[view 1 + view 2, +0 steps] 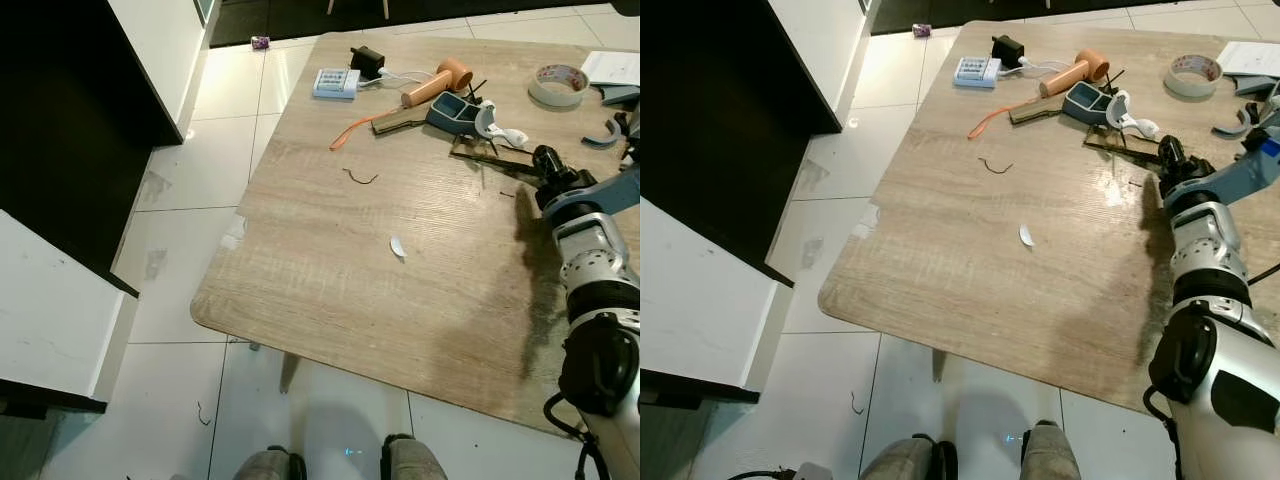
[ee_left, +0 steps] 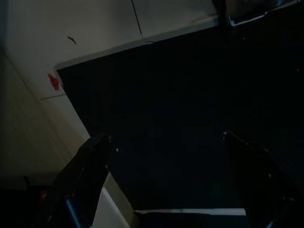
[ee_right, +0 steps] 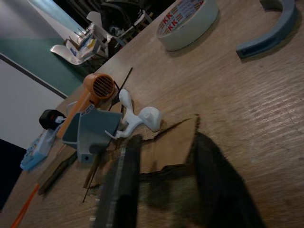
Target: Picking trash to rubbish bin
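Observation:
On the wooden table [image 1: 300, 290], a flat brown cardboard scrap [image 3: 166, 147] lies at the far right. My right gripper [image 3: 166, 190] is open, and its two black fingers [image 3: 118, 190] straddle the scrap low over the tabletop. From the head the right arm [image 1: 590, 260] reaches forward along the table's right side, with the gripper [image 1: 552, 161] at the scrap. Other trash lies on the table: a small white scrap [image 1: 398, 247], a curled dark wire bit [image 1: 360, 178] and an orange strip [image 1: 352, 131]. My left gripper [image 2: 171, 147] hangs idle and open in the shade.
Behind the scrap sit an orange dryer-like tool [image 1: 437, 82], a blue-grey device [image 1: 455, 110], a white plastic part [image 1: 497, 125], a tape roll [image 1: 558, 84], a power strip [image 1: 336, 82] and papers [image 1: 612, 68]. A dark cabinet [image 1: 70, 130] stands left. A purple wrapper [image 1: 260, 42] lies on the floor.

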Controlling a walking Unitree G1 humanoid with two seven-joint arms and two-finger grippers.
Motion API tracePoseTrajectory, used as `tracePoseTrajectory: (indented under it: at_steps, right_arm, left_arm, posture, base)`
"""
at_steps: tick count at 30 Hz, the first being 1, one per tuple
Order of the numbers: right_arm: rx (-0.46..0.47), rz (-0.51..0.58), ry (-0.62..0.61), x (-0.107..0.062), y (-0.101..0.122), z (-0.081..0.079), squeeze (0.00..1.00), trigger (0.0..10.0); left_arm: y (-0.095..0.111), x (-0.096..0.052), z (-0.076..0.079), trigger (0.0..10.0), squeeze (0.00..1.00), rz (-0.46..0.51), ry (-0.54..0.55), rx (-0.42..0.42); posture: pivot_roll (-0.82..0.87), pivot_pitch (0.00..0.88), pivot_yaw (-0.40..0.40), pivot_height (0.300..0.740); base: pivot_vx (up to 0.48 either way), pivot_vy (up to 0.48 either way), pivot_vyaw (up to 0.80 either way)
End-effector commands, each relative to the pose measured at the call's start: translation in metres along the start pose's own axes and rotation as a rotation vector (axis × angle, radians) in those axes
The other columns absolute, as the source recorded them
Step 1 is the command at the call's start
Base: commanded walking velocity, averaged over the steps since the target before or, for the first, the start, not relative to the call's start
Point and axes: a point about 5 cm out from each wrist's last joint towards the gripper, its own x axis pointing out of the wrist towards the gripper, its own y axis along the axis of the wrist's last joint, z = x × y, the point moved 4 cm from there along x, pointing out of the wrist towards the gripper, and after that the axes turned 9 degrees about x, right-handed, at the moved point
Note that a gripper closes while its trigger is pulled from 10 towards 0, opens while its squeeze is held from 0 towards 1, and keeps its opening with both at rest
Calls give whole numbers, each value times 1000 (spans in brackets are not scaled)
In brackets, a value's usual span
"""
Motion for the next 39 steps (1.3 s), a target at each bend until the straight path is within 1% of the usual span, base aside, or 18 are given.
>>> tracePoseTrajectory:
  at_steps: [1, 6, 8, 12, 14, 15, 16, 17, 18, 19, 20, 22, 24, 28, 31, 35, 37, 39]
  right_arm:
    - [23, 15, 20, 2, 4, -6, 0, 0]
    - [38, 35, 49, 3, 8, -10, 0, 0]
    - [52, 52, 91, 4, 12, -17, 0, 0]
    - [61, 52, 116, 5, 12, -21, 0, 0]
    - [76, 29, 195, 6, 6, -34, 0, 0]
    - [76, 29, 195, 6, 6, -34, 0, 0]
    - [77, 1, 254, 6, 0, -43, 0, 0]
    - [79, -49, 360, 4, -11, -60, 0, 0]
    - [79, -49, 360, 4, -11, -60, 0, 0]
    - [79, -84, 434, 2, -18, -72, 0, 0]
    - [79, -99, 465, 1, -21, -77, 0, 0]
    - [80, -110, 492, 0, -23, -82, 0, 0]
    - [80, -110, 492, 0, -23, -82, 0, 0]
    - [125, -130, 600, -3, -24, -101, 0, 0]
    - [136, -137, 628, -4, -24, -106, 0, 0]
    - [197, -171, 807, -18, -24, -129, 0, 0]
    - [207, -177, 832, -21, -24, -132, 0, 0]
    - [226, -204, 913, -31, -27, -140, 0, 667]
  left_arm:
    - [-13, -2, 4, 10000, 0, -39, -14, 12]
    - [-11, -2, 3, 10000, 0, -36, -14, 15]
    - [-7, -1, 2, 10000, 0, -33, -12, 13]
    - [-5, 0, 2, 10000, 0, -31, -10, 13]
    - [-1, 1, 1, 10000, 0, -27, -8, 12]
    - [-1, 1, 1, 10000, 0, -27, -8, 12]
    - [1, 1, 1, 10000, 0, -24, -6, 11]
    - [5, 2, 0, 10000, 0, -19, -3, 9]
    - [5, 2, 0, 10000, 0, -19, -3, 9]
    - [8, 3, 0, 10000, 0, -15, -2, 7]
    - [11, 4, 0, 10000, 0, -12, -3, 4]
    - [13, 4, 0, 10000, 0, -8, -3, 1]
    - [13, 4, 0, 10000, 0, -8, -3, 1]
    - [25, 7, 4, 10000, 0, 10, -18, -22]
    - [27, 7, 7, 10000, 0, 13, -26, -28]
    - [30, 8, 15, 10000, 0, 10, -54, -52]
    - [30, 8, 16, 10000, 0, 10, -56, -56]
    - [28, 8, 16, 10000, 0, 2, -58, -65]
  posture:
    - [-21, 207, 147, 740]
    - [-26, 200, 144, 740]
    - [-31, 183, 138, 740]
    - [-33, 177, 137, 740]
    - [-43, 153, 127, 740]
    - [-43, 153, 127, 740]
    - [-49, 142, 122, 740]
    - [-52, 136, 119, 740]
    - [-52, 136, 119, 740]
    - [-57, 123, 112, 740]
    - [-63, 110, 105, 740]
    - [-63, 110, 105, 740]
    - [-63, 110, 105, 740]
    - [-77, 75, 85, 740]
    - [-77, 72, 84, 740]
    - [-79, 58, 75, 740]
    - [-79, 57, 74, 740]
    - [-78, 56, 72, 740]
  base:
    - [0, 0, 0]
    - [0, 0, 0]
    - [0, 0, 0]
    - [0, 0, 0]
    - [0, 0, 0]
    - [0, 0, 0]
    - [0, 0, 0]
    - [0, 0, 0]
    - [0, 0, 0]
    - [0, 0, 0]
    - [0, 0, 0]
    - [0, 0, 0]
    - [0, 0, 0]
    - [0, 0, 0]
    - [0, 0, 0]
    - [0, 0, 0]
    - [0, 0, 0]
    - [0, 0, 0]
